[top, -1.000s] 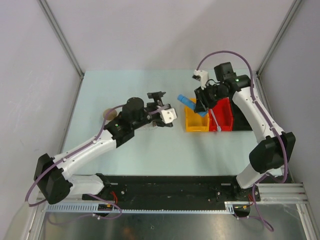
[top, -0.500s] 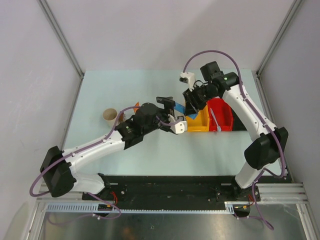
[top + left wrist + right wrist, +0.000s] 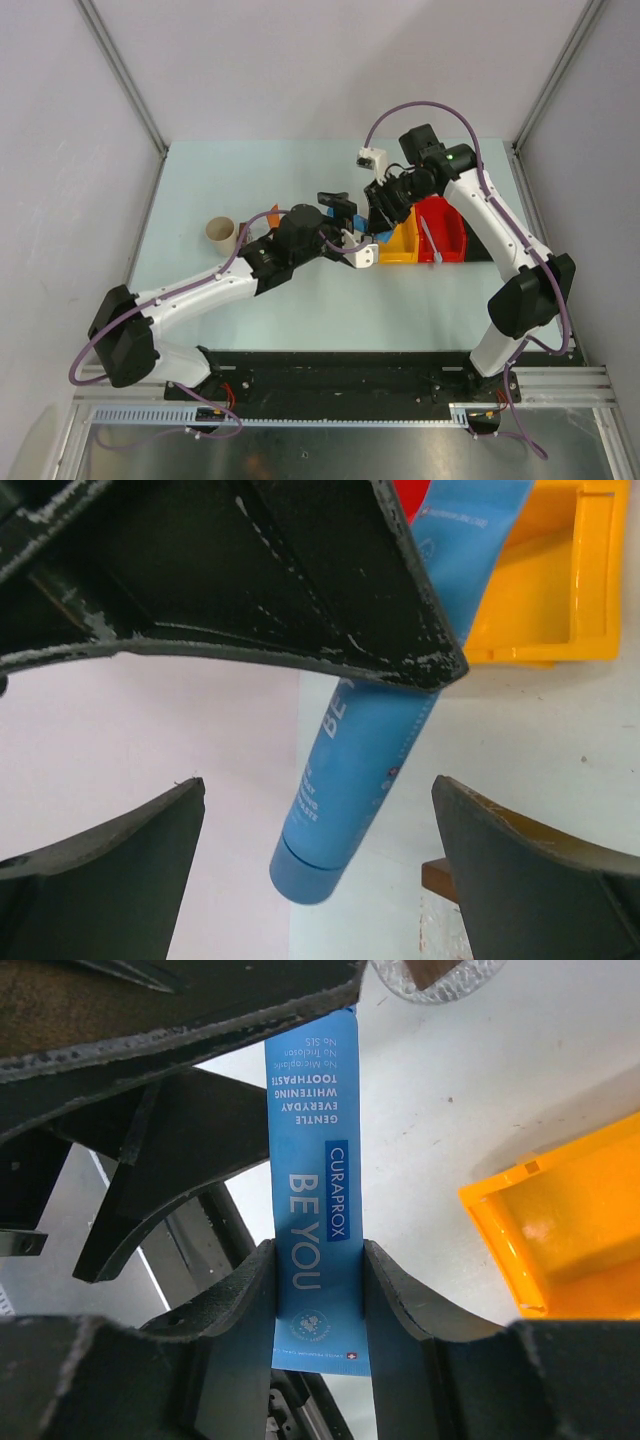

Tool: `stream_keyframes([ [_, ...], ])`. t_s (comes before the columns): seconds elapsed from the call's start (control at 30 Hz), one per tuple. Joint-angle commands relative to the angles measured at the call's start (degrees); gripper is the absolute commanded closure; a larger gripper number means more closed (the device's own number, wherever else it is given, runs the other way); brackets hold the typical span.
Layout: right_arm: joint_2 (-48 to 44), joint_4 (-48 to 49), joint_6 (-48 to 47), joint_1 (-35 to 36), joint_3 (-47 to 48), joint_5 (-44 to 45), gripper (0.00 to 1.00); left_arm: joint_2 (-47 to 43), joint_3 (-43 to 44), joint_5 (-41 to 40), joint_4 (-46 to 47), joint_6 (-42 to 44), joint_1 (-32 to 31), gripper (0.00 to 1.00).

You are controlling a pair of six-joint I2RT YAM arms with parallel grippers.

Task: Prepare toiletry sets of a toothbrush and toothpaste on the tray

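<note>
My right gripper [image 3: 318,1290] is shut on the flat end of the blue toothpaste tube [image 3: 312,1200] and holds it in the air left of the bins. In the left wrist view the tube [image 3: 365,750] hangs cap down between my open left gripper [image 3: 320,850] fingers, touching neither. In the top view both grippers meet at table centre, left [image 3: 343,210] and right [image 3: 380,215]. The orange toothpaste tube [image 3: 272,215] peeks out behind my left arm. The tray is mostly hidden; one brown block [image 3: 432,877] and a clear corner [image 3: 440,980] show. The whitish toothbrush [image 3: 430,240] lies in the red bin.
A yellow bin [image 3: 400,245] and a red bin [image 3: 447,228] stand side by side right of the grippers. A beige round cup [image 3: 219,232] stands at the left of the table. Grey walls close in the table on three sides.
My right gripper carried the blue tube left, away from the bins. My left gripper swung right to meet it, so the tube's cap now hangs between its open fingers.
</note>
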Motion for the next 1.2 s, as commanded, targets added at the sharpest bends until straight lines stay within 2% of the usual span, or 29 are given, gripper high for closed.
stream_keyframes([
  [0.0, -1.98, -1.07, -1.38, 0.76, 1.54, -2.93, 0.87, 0.49, 2.98, -0.74, 1.98, 2.54, 0.42, 0.0],
  [0.17, -2.77, -1.24, -1.82, 0.85, 0.66, -3.46, 0.87, 0.58, 2.45, -0.3, 2.15, 2.63, 1.03, 0.03],
  [0.27, -3.03, -1.51, -2.17, 0.93, 0.57, -4.34, 0.87, 0.84, 2.54, 0.13, 2.41, 2.72, 1.56, 0.09],
  [0.5, -3.74, -1.77, -2.7, 0.93, -0.13, -4.87, 0.87, 1.55, 3.07, 0.84, 2.59, 1.58, 2.35, 0.3],
  [0.57, -3.91, -1.86, -2.7, 1.02, -0.31, -4.96, 0.87, 1.9, 3.07, 0.84, 2.59, 1.66, 2.44, 0.33],
  [0.73, -3.91, -1.86, -2.7, 0.93, -0.22, -4.52, 0.85, 2.16, 3.15, 0.84, 2.51, 0.61, 2.53, 0.51],
  [0.87, -4.0, -1.68, -2.79, 0.93, -0.22, -3.73, 0.74, 1.9, 2.98, 2.24, 2.59, -0.62, 2.7, 0.6],
  [1.0, -4.44, -1.24, -2.35, 0.93, -0.31, -2.24, 0.63, 1.46, 2.37, 2.42, 2.51, -1.67, 3.14, 0.78],
  [1.07, -4.79, -0.63, -1.65, 0.58, -0.4, -1.27, 0.55, 1.2, 2.1, 2.77, 2.59, -2.9, 3.41, 0.85],
  [1.17, -5.58, 0.42, -0.68, -0.38, -0.14, -0.3, 0.5, 0.41, 1.4, 4.09, 2.59, -5.27, 4.37, 0.93],
])
